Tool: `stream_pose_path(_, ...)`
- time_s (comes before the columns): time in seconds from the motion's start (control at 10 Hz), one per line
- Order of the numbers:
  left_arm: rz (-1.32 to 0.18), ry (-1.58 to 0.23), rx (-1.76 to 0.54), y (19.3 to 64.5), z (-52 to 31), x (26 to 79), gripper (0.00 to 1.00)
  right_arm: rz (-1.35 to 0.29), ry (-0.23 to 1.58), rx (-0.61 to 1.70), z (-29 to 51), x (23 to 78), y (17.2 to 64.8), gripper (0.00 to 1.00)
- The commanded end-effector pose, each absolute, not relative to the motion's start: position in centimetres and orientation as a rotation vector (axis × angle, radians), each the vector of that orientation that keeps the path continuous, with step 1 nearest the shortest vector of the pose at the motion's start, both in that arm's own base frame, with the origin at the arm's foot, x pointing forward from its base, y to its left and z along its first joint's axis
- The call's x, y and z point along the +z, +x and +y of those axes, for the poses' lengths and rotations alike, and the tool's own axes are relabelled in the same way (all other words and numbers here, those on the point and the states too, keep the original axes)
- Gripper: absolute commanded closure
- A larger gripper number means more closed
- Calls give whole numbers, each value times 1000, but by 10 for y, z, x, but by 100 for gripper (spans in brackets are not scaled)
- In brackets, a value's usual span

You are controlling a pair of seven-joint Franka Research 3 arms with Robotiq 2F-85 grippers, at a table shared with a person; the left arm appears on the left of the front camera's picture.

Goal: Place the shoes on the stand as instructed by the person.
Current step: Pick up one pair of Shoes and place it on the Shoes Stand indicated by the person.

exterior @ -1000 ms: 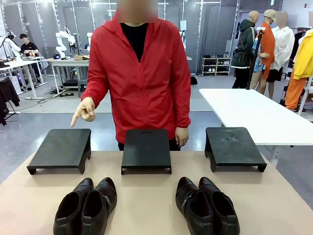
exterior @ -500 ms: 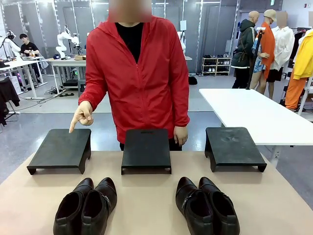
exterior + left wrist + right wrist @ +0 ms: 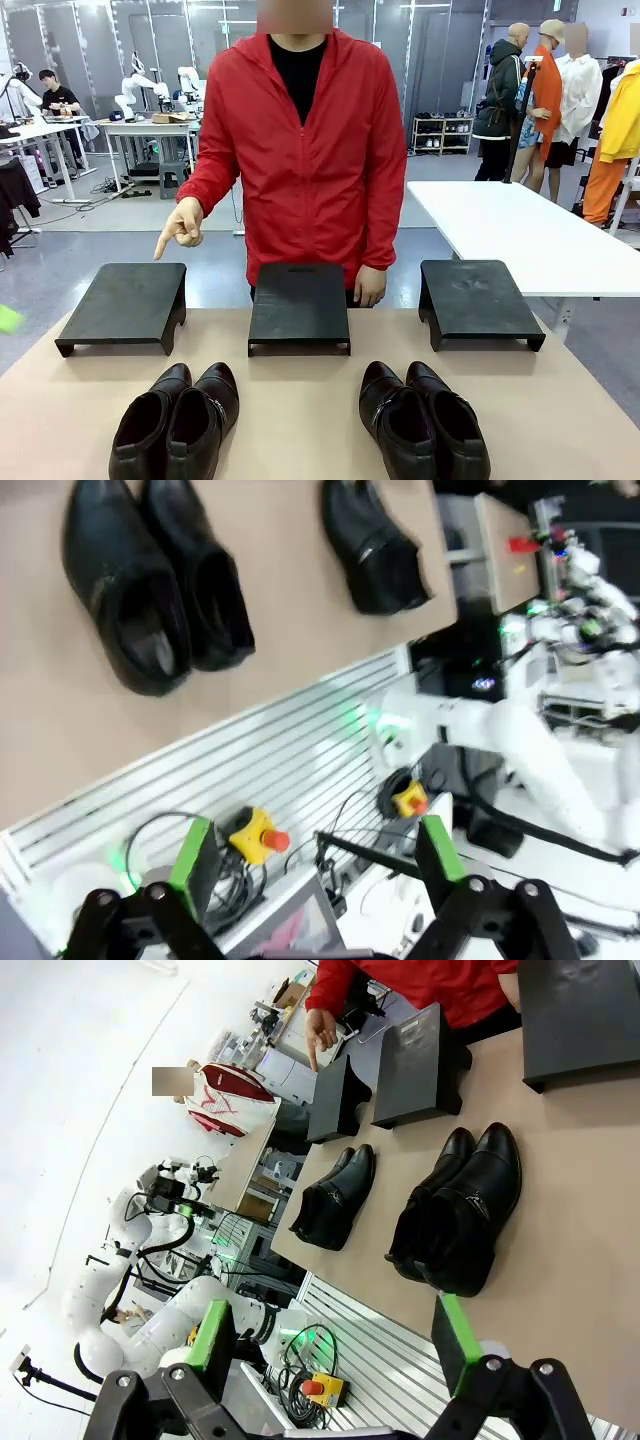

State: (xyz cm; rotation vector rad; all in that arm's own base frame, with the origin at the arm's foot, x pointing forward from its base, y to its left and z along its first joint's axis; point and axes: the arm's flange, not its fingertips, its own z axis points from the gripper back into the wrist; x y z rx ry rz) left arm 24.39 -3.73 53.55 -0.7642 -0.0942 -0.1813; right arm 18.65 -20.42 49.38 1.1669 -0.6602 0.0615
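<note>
Tan table (image 3: 300,420) has left shoe pair (image 3: 175,425) and right shoe pair (image 3: 425,425) unplaced, person's hand (image 3: 180,225) pointing over left stand (image 3: 125,300); left gripper (image 3: 316,830) and right gripper (image 3: 335,1305) gape empty.

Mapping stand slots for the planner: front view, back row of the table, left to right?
Low matte black rectangular stand that the person's hand points toward → identical middle stand → identical right stand.

The front camera faces the red-jacketed person (image 3: 305,150) across the tan table (image 3: 300,410). Both wrist cameras, farther back beyond its near edge, share the black leather shoes (image 3: 460,1220).
</note>
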Motion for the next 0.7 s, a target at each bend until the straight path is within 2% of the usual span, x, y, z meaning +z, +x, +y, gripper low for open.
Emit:
stream_pose_path(0.0,-11,-600,-199,259,-99,520,0,-682,1170,78,-205,496,186,0)
stream_pose_path(0.2,53,-472,-200,267,-152,487,0,-682,1170,78,-205,496,186,0)
stream_pose_path(0.3,23,-362,-163,273,-166,470,0,-682,1170,78,-205,496,186,0)
stream_pose_path(0.6,-68,-205,-173,297,-187,452,0,-682,1170,78,-205,496,186,0)
